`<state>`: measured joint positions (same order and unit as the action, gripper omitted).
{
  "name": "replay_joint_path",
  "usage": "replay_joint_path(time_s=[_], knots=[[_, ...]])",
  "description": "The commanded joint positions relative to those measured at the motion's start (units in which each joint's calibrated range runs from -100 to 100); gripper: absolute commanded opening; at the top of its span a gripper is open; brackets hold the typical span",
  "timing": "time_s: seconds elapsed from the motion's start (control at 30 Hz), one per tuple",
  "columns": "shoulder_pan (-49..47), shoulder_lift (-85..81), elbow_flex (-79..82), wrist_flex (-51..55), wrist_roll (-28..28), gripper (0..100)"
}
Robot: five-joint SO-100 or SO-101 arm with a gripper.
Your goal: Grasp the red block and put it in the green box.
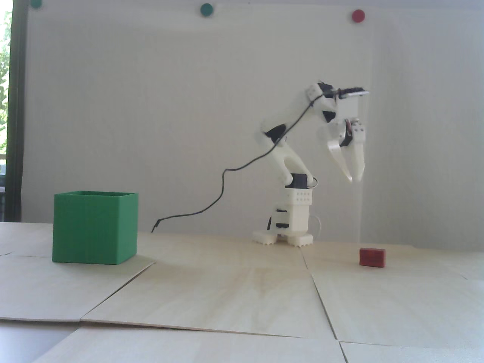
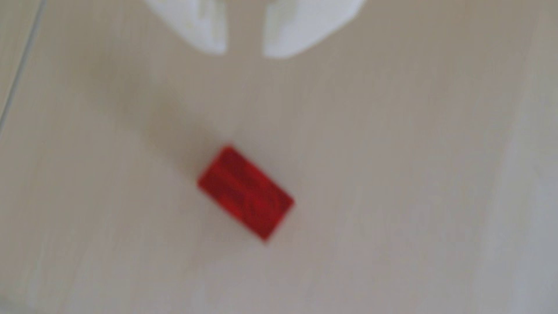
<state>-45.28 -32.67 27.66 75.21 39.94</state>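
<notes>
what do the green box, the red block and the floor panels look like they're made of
Green box: probably plastic, matte, thin walls at the open rim, faint ribbing on the sides.
Red block: likely hard plastic, slightly glossy with uneven darker streaks in the wrist view; blur leaves it open.
Panels: pale wood, seemingly thin plywood sheets, faint grain and visible seams, one edge lifting slightly.

red block [image 2: 245,193] (blurred), tool [image 2: 244,54] above, apart
</notes>
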Motion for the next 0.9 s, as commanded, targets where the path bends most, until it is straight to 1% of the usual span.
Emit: replay_joint_path(time_s=[0.0, 0.07, 0.1, 0.23, 0.43, 0.57, 0.67, 0.77, 0.87], knots=[[-3.33, 19.60, -18.08, 4.64, -0.38, 2], [-3.89, 26.16, -24.91, 5.99, -0.59, 3], [-3.89, 31.76, -31.57, 6.33, -2.05, 3], [-3.17, 41.79, -42.04, 7.93, -3.61, 3], [-3.89, 51.42, -48.96, 11.47, -3.71, 3], [-4.38, 53.79, -49.76, 11.05, -3.76, 3], [-2.77, 53.87, -49.76, 10.71, -3.87, 3], [-1.16, 53.87, -49.76, 10.80, -2.31, 2], [-1.32, 53.71, -49.76, 13.92, 5.03, 2]])
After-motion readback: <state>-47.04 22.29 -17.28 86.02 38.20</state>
